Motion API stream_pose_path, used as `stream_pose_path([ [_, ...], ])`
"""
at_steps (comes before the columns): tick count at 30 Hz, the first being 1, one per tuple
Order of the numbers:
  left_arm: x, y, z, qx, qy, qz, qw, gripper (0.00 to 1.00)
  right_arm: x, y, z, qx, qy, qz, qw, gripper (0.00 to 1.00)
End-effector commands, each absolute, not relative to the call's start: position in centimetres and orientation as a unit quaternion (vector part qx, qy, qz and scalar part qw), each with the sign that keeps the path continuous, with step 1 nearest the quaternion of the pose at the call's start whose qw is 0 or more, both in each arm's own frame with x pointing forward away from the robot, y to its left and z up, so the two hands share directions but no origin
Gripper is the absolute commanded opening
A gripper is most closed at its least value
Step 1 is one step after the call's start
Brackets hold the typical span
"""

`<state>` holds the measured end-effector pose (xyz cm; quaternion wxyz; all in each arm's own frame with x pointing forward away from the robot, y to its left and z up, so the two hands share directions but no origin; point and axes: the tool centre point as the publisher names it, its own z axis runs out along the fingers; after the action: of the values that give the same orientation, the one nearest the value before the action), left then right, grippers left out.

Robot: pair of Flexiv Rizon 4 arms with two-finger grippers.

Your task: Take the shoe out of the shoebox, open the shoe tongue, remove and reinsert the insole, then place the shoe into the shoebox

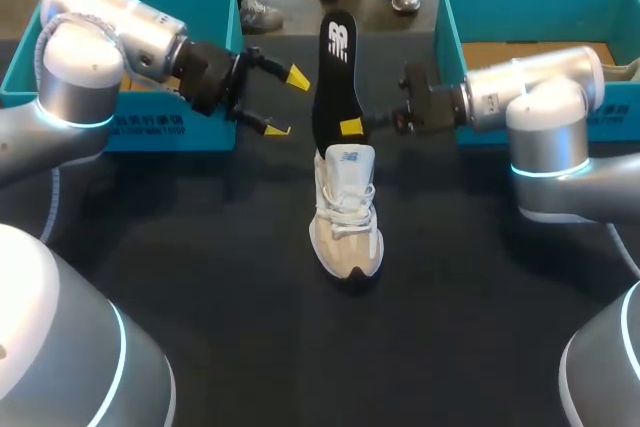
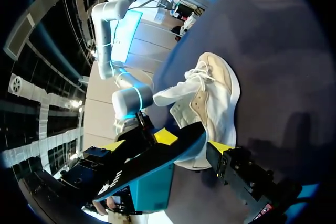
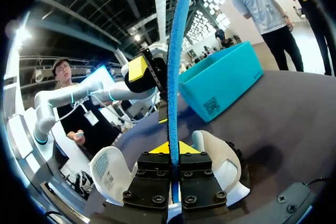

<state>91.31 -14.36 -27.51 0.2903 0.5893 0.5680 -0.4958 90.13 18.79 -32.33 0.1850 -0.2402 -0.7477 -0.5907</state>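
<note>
poking from the shoe (image 1: 345,222), insole (image 1: 331,72) sits in right tool (image 1: 346,128).

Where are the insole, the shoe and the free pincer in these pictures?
insole (image 1: 331,92): head view, on the black middle of its upright face.
shoe (image 1: 346,212): head view, on its laces.
left pincer (image 1: 286,103): head view, midway between its open yellow tips.

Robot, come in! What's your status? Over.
Right gripper shut on black, blue-backed insole, held upright. Left gripper open beside it. White-and-beige sneaker directly underneath. No obstruction seen.
</note>
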Motion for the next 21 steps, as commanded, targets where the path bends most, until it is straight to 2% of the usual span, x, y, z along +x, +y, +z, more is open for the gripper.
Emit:
stream_pose_path([
  [1,91.3,-14.7,-27.4,0.591,0.568,-0.494,0.290,1.00,89.6,18.8,-32.7,-0.242,-0.749,-0.587,0.186,0.00],
  [21,91.2,-14.7,-27.4,0.592,0.569,-0.492,0.288,1.00,88.4,18.9,-34.7,-0.256,-0.748,-0.573,0.217,0.00],
])
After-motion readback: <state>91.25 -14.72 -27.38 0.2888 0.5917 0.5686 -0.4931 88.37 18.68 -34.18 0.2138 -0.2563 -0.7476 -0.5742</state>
